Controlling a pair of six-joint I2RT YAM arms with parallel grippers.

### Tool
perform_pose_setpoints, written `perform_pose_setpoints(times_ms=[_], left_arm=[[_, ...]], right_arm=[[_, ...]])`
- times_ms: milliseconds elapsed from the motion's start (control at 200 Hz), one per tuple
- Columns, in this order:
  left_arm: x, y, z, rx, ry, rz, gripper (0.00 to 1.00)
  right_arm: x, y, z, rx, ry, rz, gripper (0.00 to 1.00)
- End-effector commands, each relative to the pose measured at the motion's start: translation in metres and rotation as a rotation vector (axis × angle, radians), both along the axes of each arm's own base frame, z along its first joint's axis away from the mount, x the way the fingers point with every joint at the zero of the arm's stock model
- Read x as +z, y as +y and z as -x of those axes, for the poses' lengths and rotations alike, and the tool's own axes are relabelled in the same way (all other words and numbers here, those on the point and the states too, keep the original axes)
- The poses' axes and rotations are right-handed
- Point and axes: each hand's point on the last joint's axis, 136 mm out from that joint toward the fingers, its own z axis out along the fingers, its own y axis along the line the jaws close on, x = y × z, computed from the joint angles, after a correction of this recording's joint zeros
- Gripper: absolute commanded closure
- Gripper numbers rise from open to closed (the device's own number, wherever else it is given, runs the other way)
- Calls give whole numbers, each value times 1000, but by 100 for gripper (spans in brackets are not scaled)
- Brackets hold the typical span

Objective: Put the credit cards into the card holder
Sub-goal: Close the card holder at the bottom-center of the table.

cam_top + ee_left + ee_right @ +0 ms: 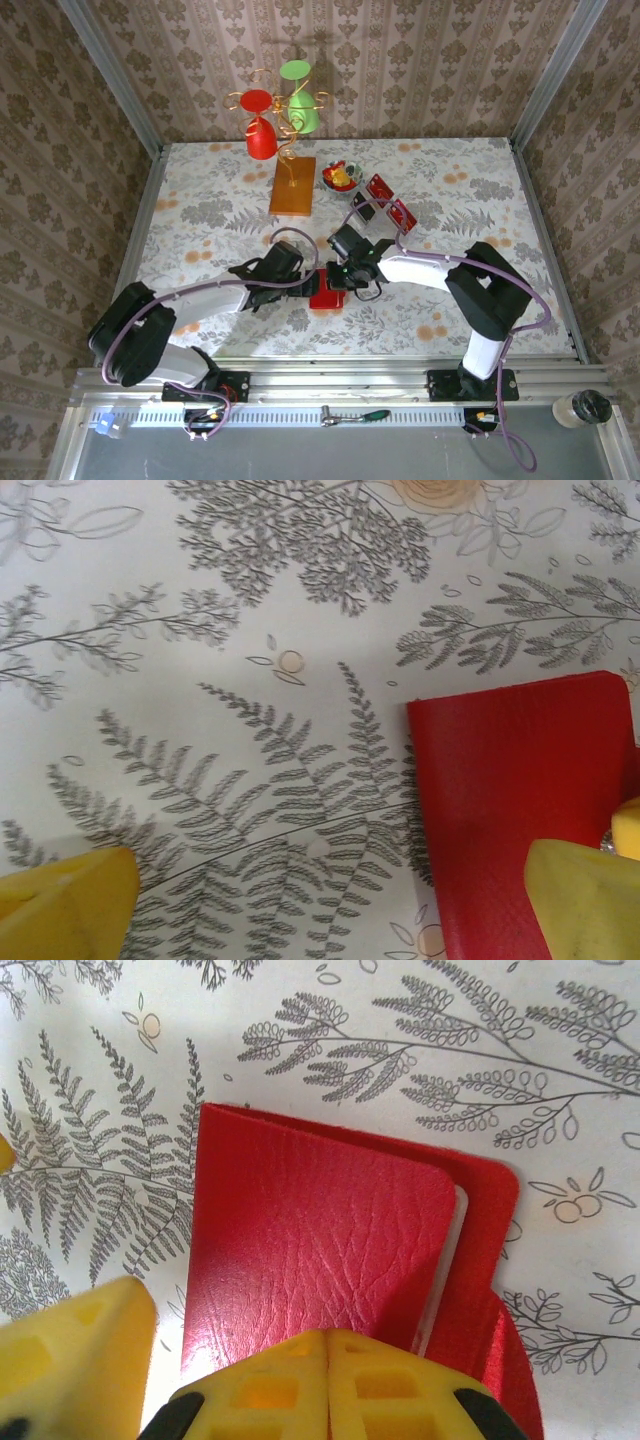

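Card holder [320,1250], grainy red square with rounded corners, lying on fern-printed bench [400,1050], pale lining peeking at one edge. My right jaws pressing shut over its near edge; my left jaws gaping wide, one yellow pad [585,900] overlapping it.

Robot lab test cell: wallpaper panels [420,60], aluminium frame [112,75] — arms [420,268] bolted to rail [330,383].

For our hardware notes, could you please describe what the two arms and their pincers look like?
The left arm and right arm have black joints and white links, each with a purplish cable along it. The left pincer and right pincer carry yellow fingers; the right's have square recesses.
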Motion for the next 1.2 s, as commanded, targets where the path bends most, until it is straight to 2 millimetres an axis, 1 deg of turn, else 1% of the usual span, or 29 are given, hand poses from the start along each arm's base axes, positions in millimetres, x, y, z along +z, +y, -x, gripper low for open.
perform_pose_setpoints(times_ms=[0,315,495,670,795,850,1070,1195], left_arm=[[-3,-9,1,-35,-4,8,0],[-25,-4,9,-51,23,-116,0],[-27,-5,12,-65,11,-170,0],[-31,-2,16,-66,12,-211,0],[-32,-1,16,-59,13,-217,0],[-34,0,18,-56,17,-222,0],[-36,0,20,-56,16,-216,0],[-35,1,20,-52,12,-211,0]], right_arm=[[5,-9,-2,-27,-12,3,93],[8,-17,-8,-55,-13,-8,92],[14,-20,-11,-60,-20,-18,92],[17,-18,-11,-57,-19,-33,92],[12,-17,-10,-54,-5,-30,92],[13,-18,-9,-53,-8,-31,92],[33,-27,-14,-72,-45,-37,91],[49,-39,-15,-92,-78,-28,90]])
